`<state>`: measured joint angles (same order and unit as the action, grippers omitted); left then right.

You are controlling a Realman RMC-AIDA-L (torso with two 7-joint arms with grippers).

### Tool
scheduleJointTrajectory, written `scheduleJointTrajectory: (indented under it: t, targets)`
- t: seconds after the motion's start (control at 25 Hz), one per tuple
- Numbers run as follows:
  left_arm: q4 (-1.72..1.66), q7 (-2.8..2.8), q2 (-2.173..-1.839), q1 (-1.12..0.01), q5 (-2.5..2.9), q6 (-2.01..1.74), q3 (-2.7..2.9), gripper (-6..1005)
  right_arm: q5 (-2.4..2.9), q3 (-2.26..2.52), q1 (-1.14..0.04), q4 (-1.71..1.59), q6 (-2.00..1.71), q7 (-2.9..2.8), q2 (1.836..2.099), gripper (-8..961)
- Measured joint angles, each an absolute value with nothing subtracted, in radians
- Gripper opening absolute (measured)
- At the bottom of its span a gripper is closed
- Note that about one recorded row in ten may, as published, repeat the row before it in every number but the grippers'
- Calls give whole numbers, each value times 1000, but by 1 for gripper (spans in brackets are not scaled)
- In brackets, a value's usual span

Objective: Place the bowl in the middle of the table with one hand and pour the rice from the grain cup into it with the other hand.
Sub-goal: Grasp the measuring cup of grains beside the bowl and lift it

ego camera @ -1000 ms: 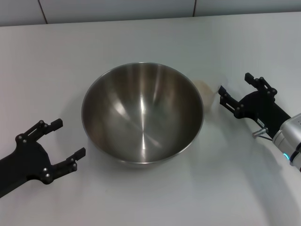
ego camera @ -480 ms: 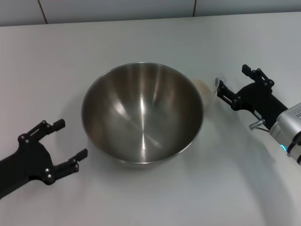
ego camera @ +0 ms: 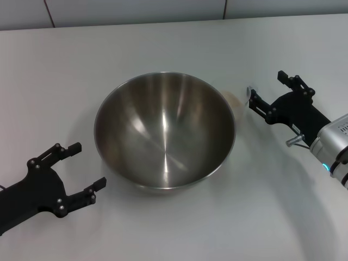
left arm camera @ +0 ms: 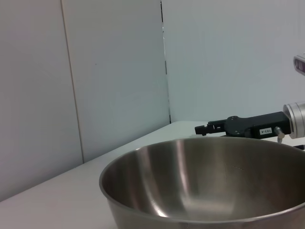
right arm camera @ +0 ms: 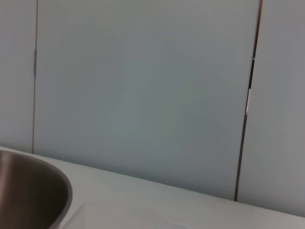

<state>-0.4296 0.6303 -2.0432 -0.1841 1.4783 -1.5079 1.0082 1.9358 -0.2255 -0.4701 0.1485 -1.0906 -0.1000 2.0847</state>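
Right gripper [ego camera: 267,93]: fingers spread wide, nothing held, tips just beside the grain cup [ego camera: 235,102]. Left gripper [ego camera: 82,171]: fingers released, empty, near the bowl [ego camera: 165,132]. Bowl is seen upright mid-counter [ego camera: 163,43], empty and shiny; cup mostly hidden behind it.

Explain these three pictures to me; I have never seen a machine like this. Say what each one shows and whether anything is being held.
This is a two-armed robot. The overhead picture comes from its head camera; the other two come from cameras on its wrists. On the plain white-grey table sits a large shiny stainless-steel bowl, with no rice in it. A small clear plastic cup peeks out behind the bowl's right side. The black two-finger left gripper waits open near the bowl. The right gripper is open beside the cup. Neither holds anything.
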Motion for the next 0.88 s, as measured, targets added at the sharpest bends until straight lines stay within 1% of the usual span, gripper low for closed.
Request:
scheduleJointTrajectory:
  t: [0.68,0.88]
  targets:
    - [-429,630,-2043,-186,1479,-1508,1014,871,1936,-227,-479,154,-1070,-100,2086,792]
    - [-430,630,-2043,-186,1479,-1508,1014,871,1936,-227,-484,155,-1070,-100,2086,609]
